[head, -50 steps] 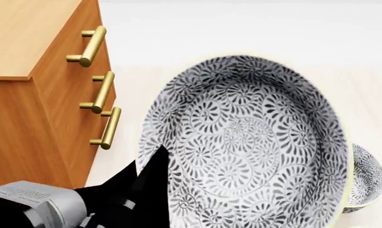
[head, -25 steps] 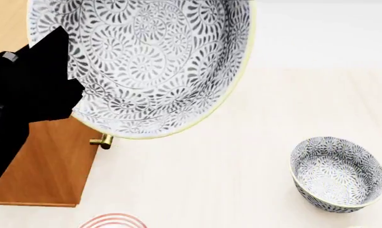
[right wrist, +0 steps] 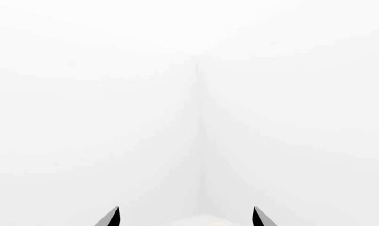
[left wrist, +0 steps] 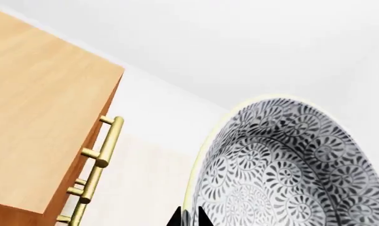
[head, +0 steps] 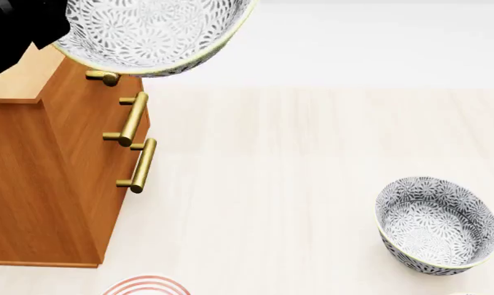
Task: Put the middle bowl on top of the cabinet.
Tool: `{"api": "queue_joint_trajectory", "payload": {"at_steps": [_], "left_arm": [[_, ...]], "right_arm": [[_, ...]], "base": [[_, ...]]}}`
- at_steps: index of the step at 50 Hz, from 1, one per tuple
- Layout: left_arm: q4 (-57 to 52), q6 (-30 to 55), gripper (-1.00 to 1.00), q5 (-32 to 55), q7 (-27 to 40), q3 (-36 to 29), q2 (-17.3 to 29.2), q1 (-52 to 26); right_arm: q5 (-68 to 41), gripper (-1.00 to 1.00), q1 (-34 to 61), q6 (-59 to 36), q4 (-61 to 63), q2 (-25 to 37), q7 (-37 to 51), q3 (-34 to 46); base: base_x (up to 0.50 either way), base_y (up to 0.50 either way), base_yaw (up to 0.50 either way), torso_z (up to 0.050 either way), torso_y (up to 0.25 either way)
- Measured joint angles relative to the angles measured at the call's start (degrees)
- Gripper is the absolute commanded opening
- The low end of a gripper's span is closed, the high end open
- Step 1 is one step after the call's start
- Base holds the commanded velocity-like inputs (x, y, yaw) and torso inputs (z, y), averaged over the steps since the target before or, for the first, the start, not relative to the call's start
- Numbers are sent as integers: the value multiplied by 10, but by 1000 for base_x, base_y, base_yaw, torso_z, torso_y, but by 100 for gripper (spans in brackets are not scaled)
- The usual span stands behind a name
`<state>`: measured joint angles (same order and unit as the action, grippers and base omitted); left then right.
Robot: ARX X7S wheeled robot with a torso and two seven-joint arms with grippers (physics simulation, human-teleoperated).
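Middle bowl [head: 153, 34]: raised in the air, tilted, its patterned inside facing the head camera; it hangs over the front edge of the cabinet [head: 42, 178], covering part of the top handle, not resting on the lighter wood top.
Left claw [left wrist: 188, 217]: narrow, its two black fingertips pinched on the rim of the middle bowl; in the head view its black body shows at the cabinet's far top corner, beside the bowl.
Right claw [right wrist: 185, 217]: wide, two black tips well apart with nothing between them, facing only a blank white corner.
Cabinet: upright on the pale wood floor [head: 296, 160], three brass bar handles [head: 136, 166] down its front.
Second bowl [head: 434, 223]: on the floor, upright, well apart from the cabinet, out beyond its handle side.
Red-ringed object [head: 144, 286]: only an arc visible, on the floor just beside the cabinet's base; cannot tell what it is.
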<state>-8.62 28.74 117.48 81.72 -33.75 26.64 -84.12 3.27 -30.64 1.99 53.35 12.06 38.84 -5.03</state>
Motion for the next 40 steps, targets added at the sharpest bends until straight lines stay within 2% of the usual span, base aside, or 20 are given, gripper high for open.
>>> {"api": "queue_joint_trajectory", "payload": {"at_steps": [16, 27, 40], "left_arm": [[241, 7, -100, 18, 23, -35, -1, -89], [324, -19, -100, 9, 43, -43, 9, -116], [405, -48, -100, -15, 30, -52, 16, -131]], "right_arm": [[-12, 100, -4, 11, -6, 7, 6, -9], [-15, 100, -10, 17, -6, 10, 11, -13], [-20, 100, -17, 26, -8, 14, 15, -18]], "base": [[0, 0, 0, 0, 0], [0, 0, 0, 0, 1], [0, 0, 0, 0, 0]]}}
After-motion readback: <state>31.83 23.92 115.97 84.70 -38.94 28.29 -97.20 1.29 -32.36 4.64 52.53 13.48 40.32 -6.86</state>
